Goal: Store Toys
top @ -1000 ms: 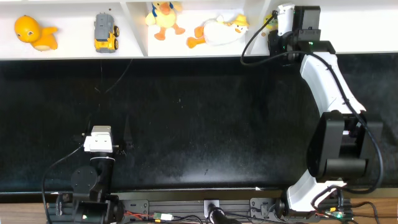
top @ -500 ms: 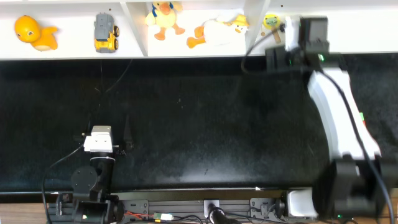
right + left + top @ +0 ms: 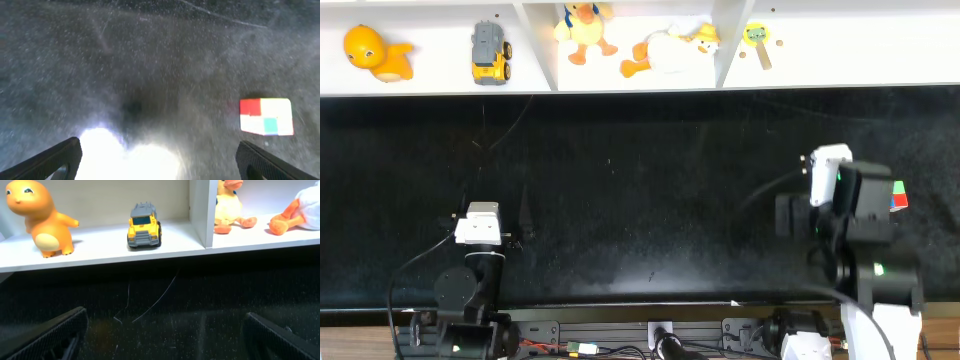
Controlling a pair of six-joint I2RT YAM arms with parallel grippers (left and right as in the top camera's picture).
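On the white shelf (image 3: 640, 80) at the far edge stand an orange dinosaur (image 3: 378, 50), a yellow truck (image 3: 490, 52), a yellow duck plush (image 3: 584, 30), a white duck plush (image 3: 670, 50) and a small yellow-green toy (image 3: 757, 38). A colourful cube (image 3: 897, 196) lies on the black mat at the right, partly hidden behind my right arm (image 3: 840, 195). My right gripper (image 3: 157, 145) hangs open above the mat, with the cube (image 3: 266, 116) off to one side. My left gripper (image 3: 165, 314) is open and empty, low over the mat, facing the dinosaur (image 3: 40, 217) and truck (image 3: 144, 225).
Upright white dividers (image 3: 542, 40) split the shelf into compartments. The black mat (image 3: 640, 190) spreads wide between both arms. Cables and the arm bases (image 3: 470, 300) line the near edge.
My right arm has drawn back from the shelf's right compartment to the near right of the mat, leaving the small yellow-green toy there. The left arm has not moved.
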